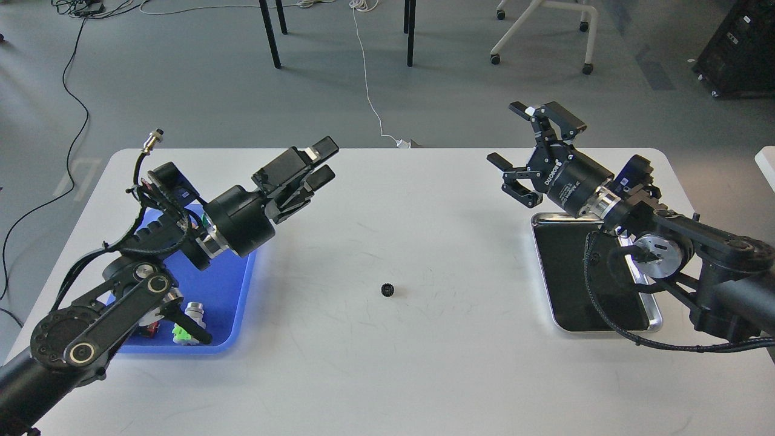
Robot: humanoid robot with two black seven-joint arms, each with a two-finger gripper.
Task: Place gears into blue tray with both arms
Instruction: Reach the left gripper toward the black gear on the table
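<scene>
Gear (387,290): one small black toothed ring, alone on the white table (424,363), right of the blue tray and well apart from it. Whether a second gear is anywhere in view, cannot say.
Blue tray (239,303): at the table's left side, largely covered by the left arm. Small coloured switches (187,324) lie in its near end.
Left gripper (318,162): raised beyond the tray's far right corner, fingers close together with only a narrow gap between them, nothing seen held.
Right gripper (525,150): far right of the tray, raised above the far end of the metal tray (654,324), fingers spread wide, empty.
Task state: looks unfinished; the gear on the white table is outside the blue tray.
Risk, pick: gear is much smaller than a finger and lies flat, so a slightly off descent could push it aside or flick it away.
Risk, drop: released from height, it could bounce or roll over the low rim.
Risk, arms: both reaching the centre together could collide.
</scene>
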